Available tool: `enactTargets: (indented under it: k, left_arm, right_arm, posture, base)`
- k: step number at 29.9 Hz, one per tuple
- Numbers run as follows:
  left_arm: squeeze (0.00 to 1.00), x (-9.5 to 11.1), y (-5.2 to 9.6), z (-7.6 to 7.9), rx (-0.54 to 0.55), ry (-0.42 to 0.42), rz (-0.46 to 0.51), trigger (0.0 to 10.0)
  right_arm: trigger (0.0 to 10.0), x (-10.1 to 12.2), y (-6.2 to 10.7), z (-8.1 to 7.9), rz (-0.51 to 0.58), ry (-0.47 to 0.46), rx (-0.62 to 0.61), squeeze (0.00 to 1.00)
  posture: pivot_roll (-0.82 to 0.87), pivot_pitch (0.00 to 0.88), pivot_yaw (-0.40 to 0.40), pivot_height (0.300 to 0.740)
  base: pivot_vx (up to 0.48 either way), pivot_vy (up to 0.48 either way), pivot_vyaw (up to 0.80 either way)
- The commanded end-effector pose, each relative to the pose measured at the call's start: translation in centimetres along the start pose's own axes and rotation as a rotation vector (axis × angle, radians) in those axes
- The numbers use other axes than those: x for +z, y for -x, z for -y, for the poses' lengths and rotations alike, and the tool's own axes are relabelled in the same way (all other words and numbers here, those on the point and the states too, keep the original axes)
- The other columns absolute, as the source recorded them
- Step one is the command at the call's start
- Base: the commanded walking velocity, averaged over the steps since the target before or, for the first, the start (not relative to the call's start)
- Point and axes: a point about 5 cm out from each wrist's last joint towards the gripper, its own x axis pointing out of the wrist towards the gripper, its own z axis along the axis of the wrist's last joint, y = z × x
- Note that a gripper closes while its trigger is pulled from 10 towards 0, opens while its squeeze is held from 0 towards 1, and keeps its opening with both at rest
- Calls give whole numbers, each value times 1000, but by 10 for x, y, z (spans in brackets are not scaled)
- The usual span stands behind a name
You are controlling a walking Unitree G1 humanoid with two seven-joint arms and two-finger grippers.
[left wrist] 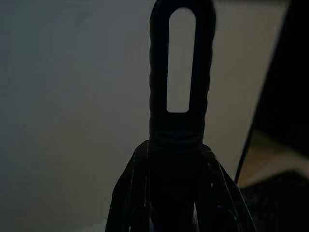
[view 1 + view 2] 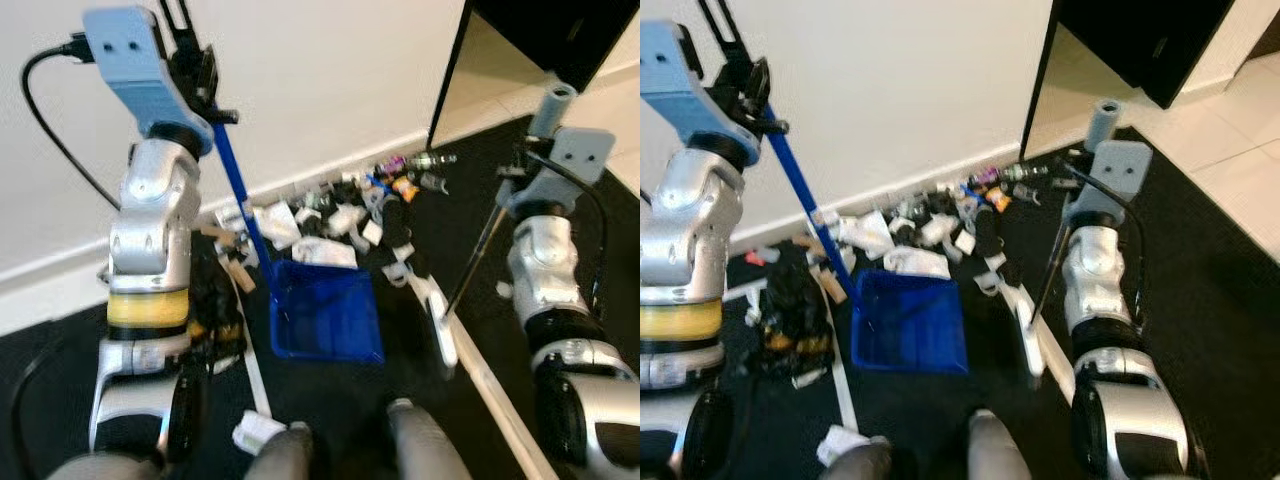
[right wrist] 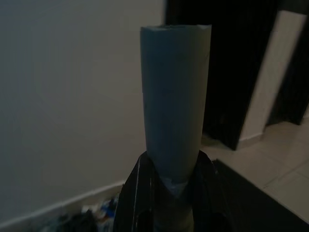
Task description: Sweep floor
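Observation:
A blue dustpan (image 2: pixel 328 312) is held above the dark floor, its mouth toward the broom, with a litter pile (image 2: pixel 335 215) of paper scraps and small bottles along the baseboard. Its long blue handle (image 2: pixel 238 185) rises to my left gripper (image 2: pixel 195 62), raised high and shut on the black slotted grip (image 1: pixel 182 96). My right gripper (image 2: pixel 530 160) is shut on the broom's grey handle top (image 3: pixel 176 101). The thin broom stick (image 2: pixel 478 255) slants down to a white broom head (image 2: pixel 440 325) just right of the dustpan.
A black bag (image 2: pixel 790 300) and more scraps lie left of the dustpan. White strips (image 2: pixel 250 360) cross the dark floor. A dark doorway (image 2: pixel 1130 40) opens at the back right, with pale tiles (image 2: pixel 1240 130) beyond. A white wall (image 2: pixel 320 80) stands behind.

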Motion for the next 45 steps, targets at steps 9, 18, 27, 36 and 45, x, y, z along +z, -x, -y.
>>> enactTargets:
  k: [9,18,27,36,45]
  left_arm:
    - [0,-50,24,-21,129,-23,-134,10000]
    - [0,-87,48,-23,130,-74,-216,10000]
    - [0,-94,53,-16,102,-81,-218,10000]
    - [0,-99,55,-9,80,-96,-227,10000]
    - [0,-101,54,-11,92,-88,-236,10000]
  right_arm:
    - [10000,-2,5,-17,23,-16,70,0]
    - [10000,-9,12,-32,12,-30,122,0]
    - [10000,-11,12,-28,8,-26,116,0]
    - [10000,-11,11,-24,6,-18,106,0]
    - [10000,-10,10,-25,8,-19,107,0]
  posture:
    - [24,140,63,740]
    - [21,144,60,740]
    - [16,144,60,740]
    - [15,140,60,740]
    - [16,136,59,740]
  base:
    - [0,0,0]
    - [0,0,0]
    - [0,0,0]
    - [0,0,0]
    - [0,-62,0]
